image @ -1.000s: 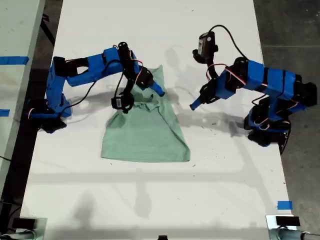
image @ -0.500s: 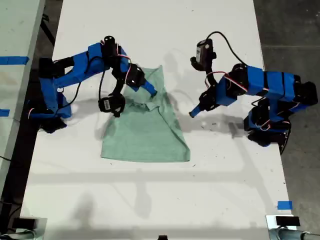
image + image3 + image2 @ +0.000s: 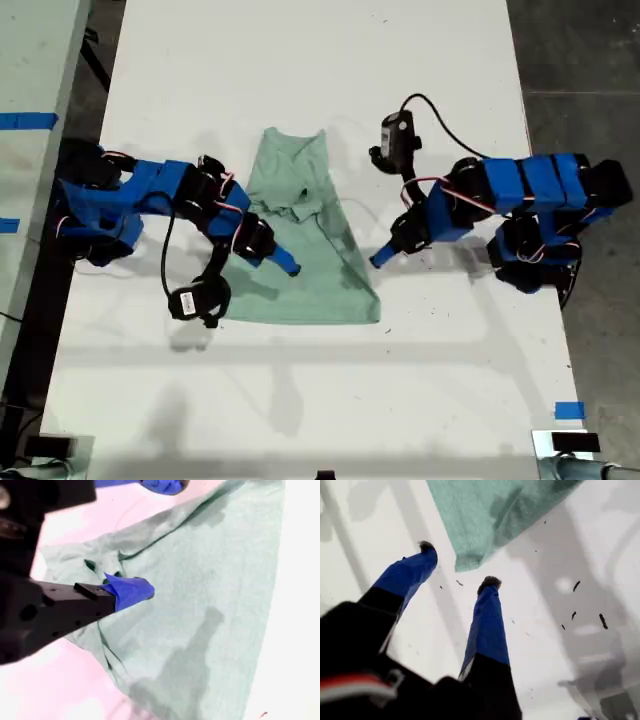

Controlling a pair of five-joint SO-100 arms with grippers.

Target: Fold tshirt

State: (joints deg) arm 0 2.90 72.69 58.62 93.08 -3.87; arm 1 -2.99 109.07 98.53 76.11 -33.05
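Now my first gripper (image 3: 457, 565), fingers spread, near the tshirt (image 3: 300, 240); my second gripper's (image 3: 288, 268) fingers unclear.

Partly folded tshirt (image 3: 305, 240) between two arms on table (image 3: 300, 60)

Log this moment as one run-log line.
shirt: partly folded, flat on table | first tool: open, empty, at shirt corner | second tool: over shirt, state unclear | fold unfinished
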